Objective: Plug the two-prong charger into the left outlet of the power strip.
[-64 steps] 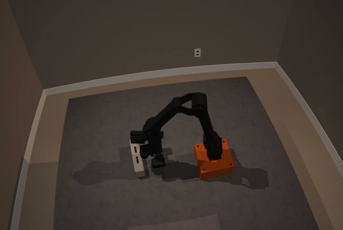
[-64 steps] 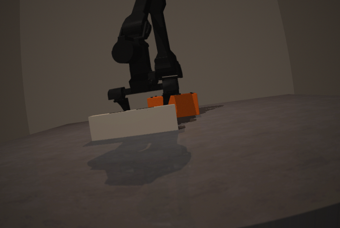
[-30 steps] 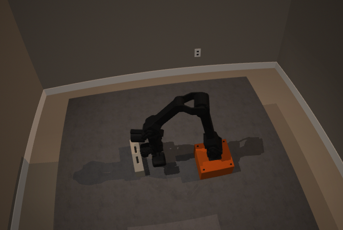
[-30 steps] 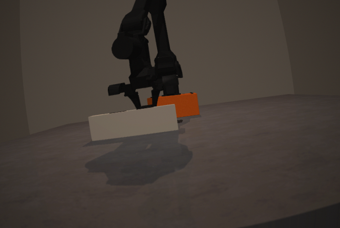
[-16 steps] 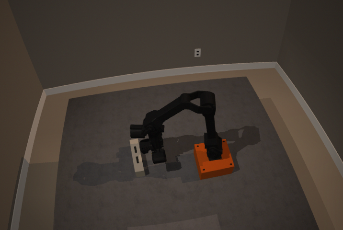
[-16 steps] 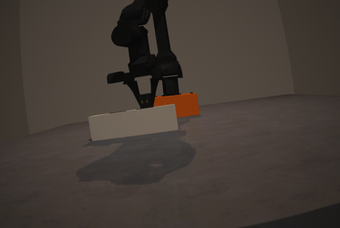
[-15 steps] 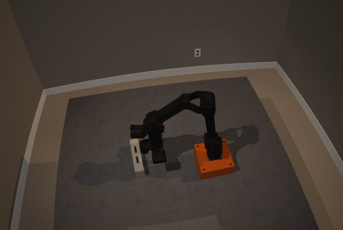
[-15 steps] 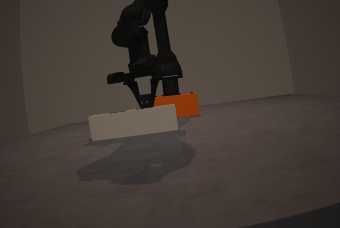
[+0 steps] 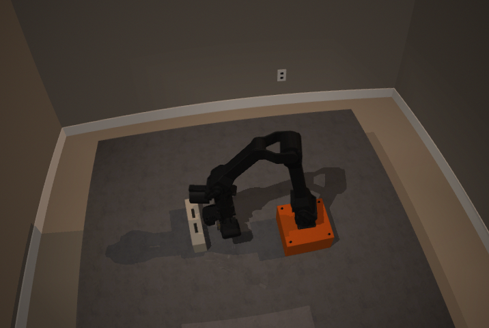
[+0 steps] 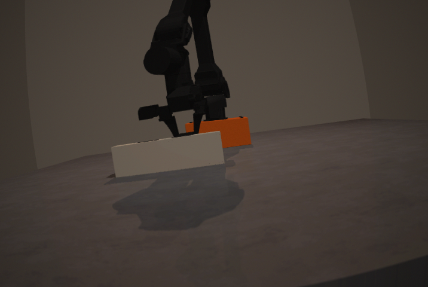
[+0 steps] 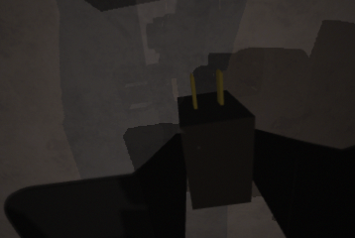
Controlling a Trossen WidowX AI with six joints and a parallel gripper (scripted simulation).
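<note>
A pale, box-shaped power strip (image 9: 199,238) (image 10: 167,157) lies on the grey floor area, with two dark outlets on its top in the top view. My gripper (image 9: 219,224) (image 10: 186,134) (image 11: 207,136) is shut on the dark, box-shaped charger (image 11: 217,164), with one finger at each side of it. Two yellow prongs (image 11: 219,88) stick out of its far end in the wrist view. In the top view the gripper is just right of the strip, between it and the arm's base. The charger seems slightly off the floor. The fingers mostly hide it in the top view.
The arm's orange base block (image 9: 304,247) (image 10: 236,133) stands to the right of the strip in the top view. A white wall outlet (image 9: 281,71) is on the back wall. Arm shadows fall across the grey mat (image 9: 144,166) and around the strip.
</note>
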